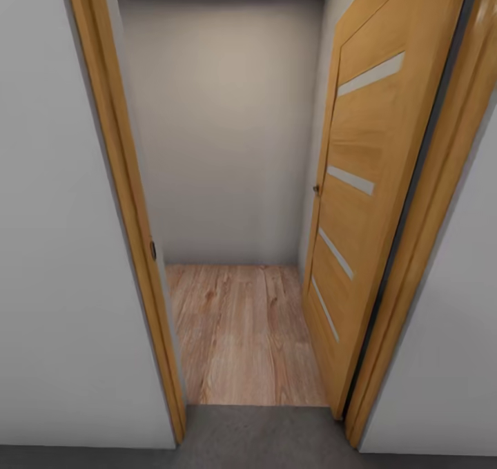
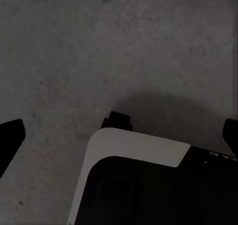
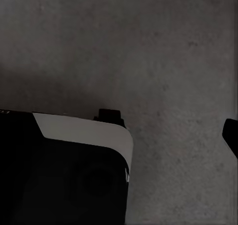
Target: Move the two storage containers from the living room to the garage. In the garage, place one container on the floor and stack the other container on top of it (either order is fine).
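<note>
Head view looks through an open doorway: a wooden door frame point(image 1: 117, 199) stands at the left against a plain white wall point(image 1: 48, 248), with a small dark strike plate on its inner edge. Beyond it a short stretch of light wood plank flooring point(image 1: 241, 331) runs away from the camera, its planks lengthwise toward a bare white back wall point(image 1: 221, 123). To the right the wooden door point(image 1: 359, 199) is swung inward, standing at an angle to the opening, with four narrow pale glass strips set at a slant across its panel and a small knob on its near edge. Nearest the camera a band of the floor point(image 1: 262, 434), dark grey and matte, meets the planks at a straight line across the threshold.

Left wrist view looks down on the same grey, concrete-like floor point(image 2: 99, 46), mottled and shadowed. The left hand point(image 2: 119, 133) is released, its two dark fingertips point(image 2: 11, 135) wide apart at either edge, with the white-and-black robot base point(image 2: 144, 150) beneath.

Right wrist view shows the grey floor point(image 3: 163, 51) again and another corner of the base point(image 3: 84, 133). One dark fingertip point(image 3: 230, 133) of the right hand shows at the edge; whether that hand is released or clenched I cannot tell.
</note>
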`<state>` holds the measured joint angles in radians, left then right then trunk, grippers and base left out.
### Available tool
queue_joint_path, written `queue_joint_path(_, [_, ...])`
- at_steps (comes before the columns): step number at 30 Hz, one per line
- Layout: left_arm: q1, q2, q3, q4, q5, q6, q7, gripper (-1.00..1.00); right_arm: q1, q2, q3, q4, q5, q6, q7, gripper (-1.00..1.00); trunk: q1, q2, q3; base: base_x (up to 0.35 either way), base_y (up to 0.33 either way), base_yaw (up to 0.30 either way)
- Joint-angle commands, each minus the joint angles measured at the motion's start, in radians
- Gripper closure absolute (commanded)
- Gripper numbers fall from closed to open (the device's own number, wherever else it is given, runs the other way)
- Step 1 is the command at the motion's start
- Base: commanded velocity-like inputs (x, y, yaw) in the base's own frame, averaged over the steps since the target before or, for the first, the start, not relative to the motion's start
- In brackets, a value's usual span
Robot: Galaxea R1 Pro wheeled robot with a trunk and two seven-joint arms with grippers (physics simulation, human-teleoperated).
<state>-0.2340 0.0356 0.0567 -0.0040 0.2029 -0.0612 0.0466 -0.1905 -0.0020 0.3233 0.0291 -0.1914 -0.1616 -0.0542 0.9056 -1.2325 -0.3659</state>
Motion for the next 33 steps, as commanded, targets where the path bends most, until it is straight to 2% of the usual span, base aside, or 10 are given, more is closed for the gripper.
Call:
queue_joint_path(1, [-0.001,0.000,0.005,0.001,0.001,-0.003,0.001,-1.00,-0.001,0.000,0.009,0.003,-0.009,-0.006,0.000,-1.00,0.001,-0.001,-0.001,0.319,-0.077,0.012])
queue_joint_path(19, [-0.001,0.001,0.006,0.001,0.002,-0.001,0.001,-1.00,-0.001,-0.001,0.012,0.003,-0.007,-0.006,-0.001,-1.00,0.001,-0.001,-0.001,0.317,-0.092,0.001])
queue_joint_path(33, [-0.001,0.001,0.006,0.001,0.003,0.000,0.001,-1.00,-0.001,-0.001,0.013,0.003,-0.007,-0.007,-0.001,-1.00,0.001,-0.001,-0.001,0.317,-0.008,0.000])
